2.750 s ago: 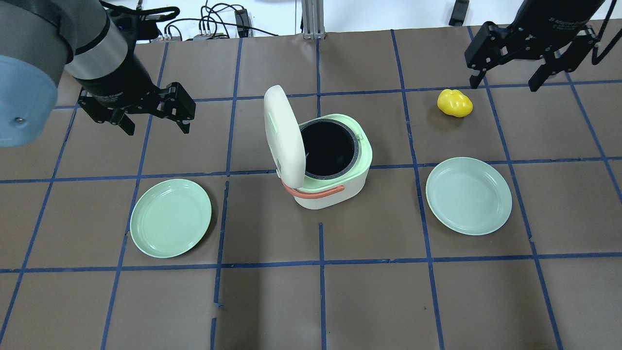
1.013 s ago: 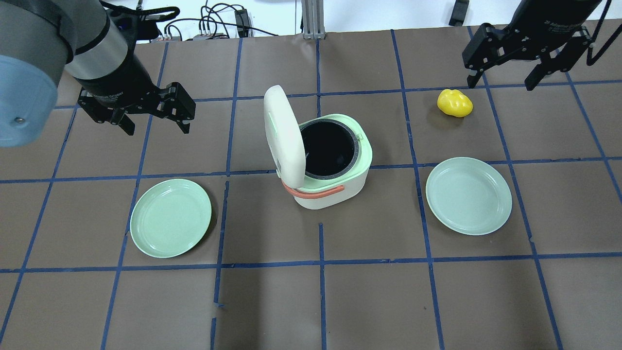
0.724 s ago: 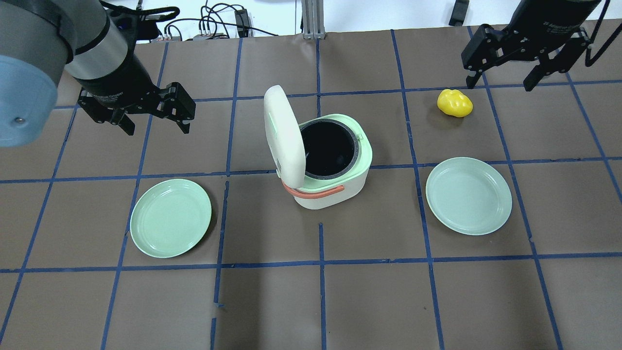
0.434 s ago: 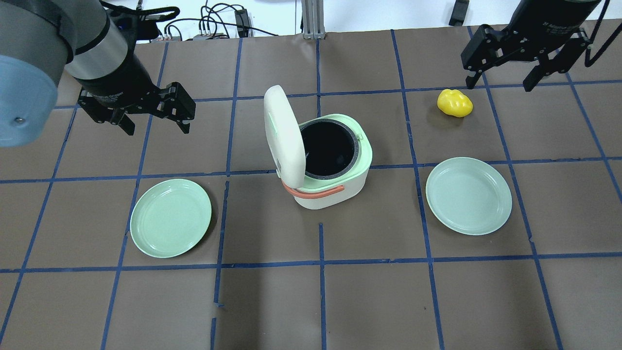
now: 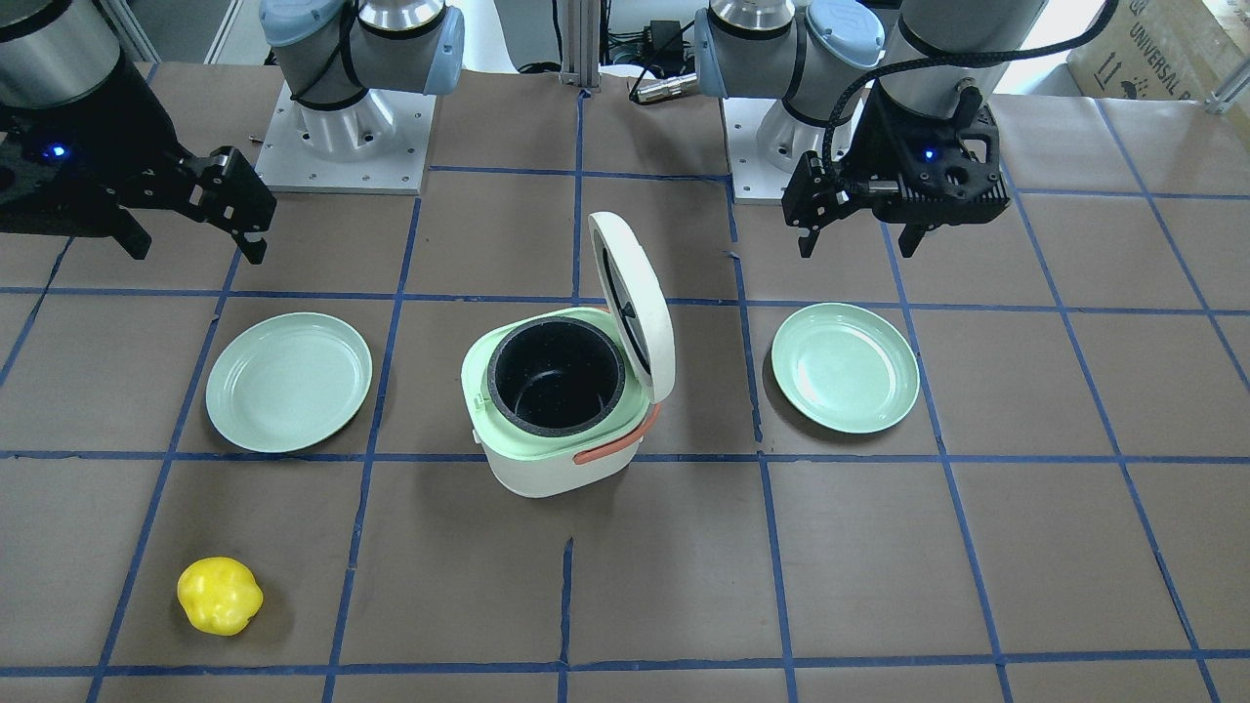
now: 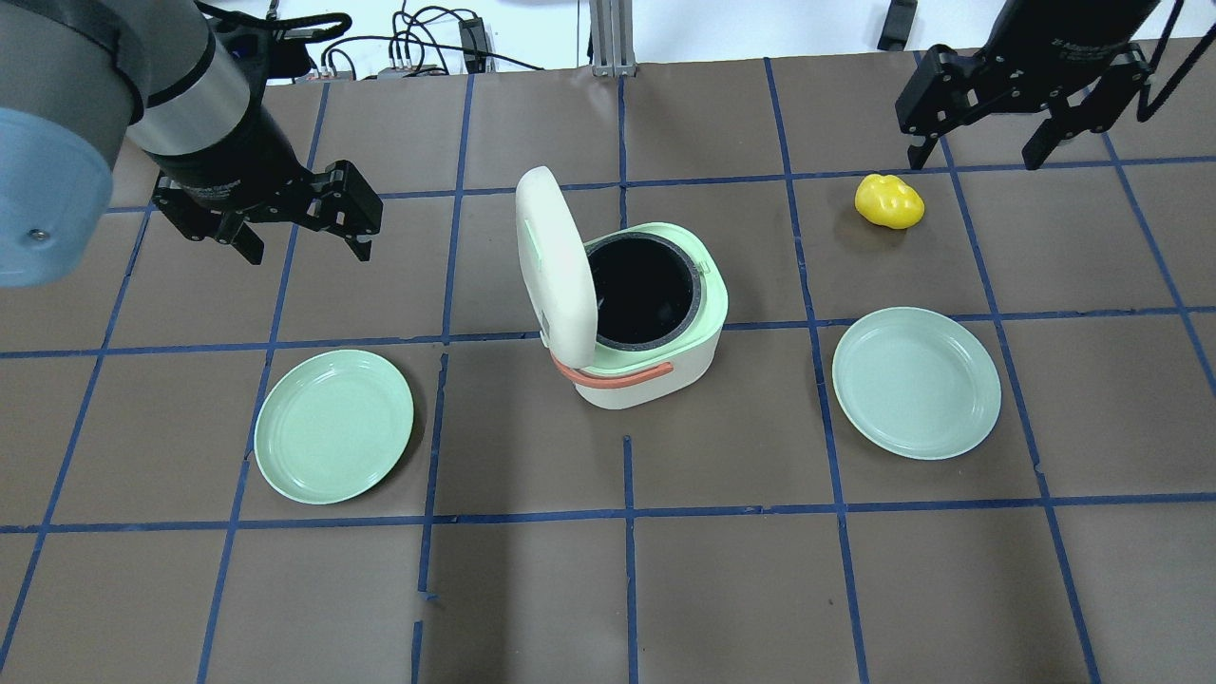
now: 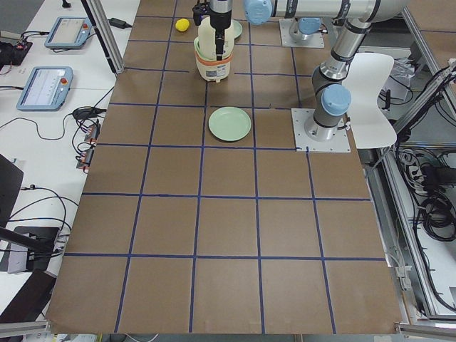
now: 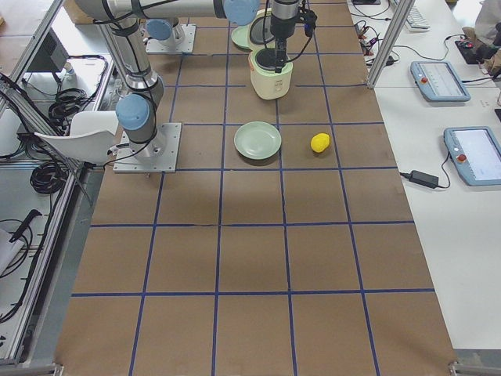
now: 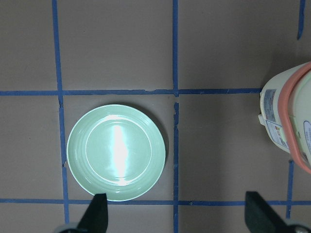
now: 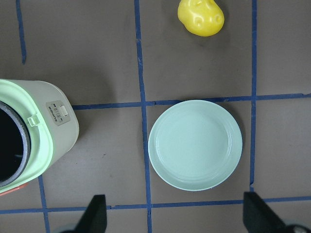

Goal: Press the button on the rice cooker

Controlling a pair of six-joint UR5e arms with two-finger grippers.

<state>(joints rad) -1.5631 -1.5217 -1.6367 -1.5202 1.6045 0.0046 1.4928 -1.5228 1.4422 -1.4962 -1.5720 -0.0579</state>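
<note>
Rice cooker (image 6: 655, 375), lid (image 6: 551, 266) up, stands centred between the worktop (image 6: 722, 589) edges, rigid but probably light and slide-prone, so press its side button panel (image 10: 57, 112) gently; left claw (image 6: 309, 249) and right claw (image 6: 974, 157) gape empty.

Bright, even light from overhead; every view is sharp. Soft, short shadows lie beside the cooker (image 6: 646, 323). A white glare streak crosses the plate (image 9: 116, 155) left of the cooker.

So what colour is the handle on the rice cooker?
The handle is orange; it shows best in the overhead view.
</note>
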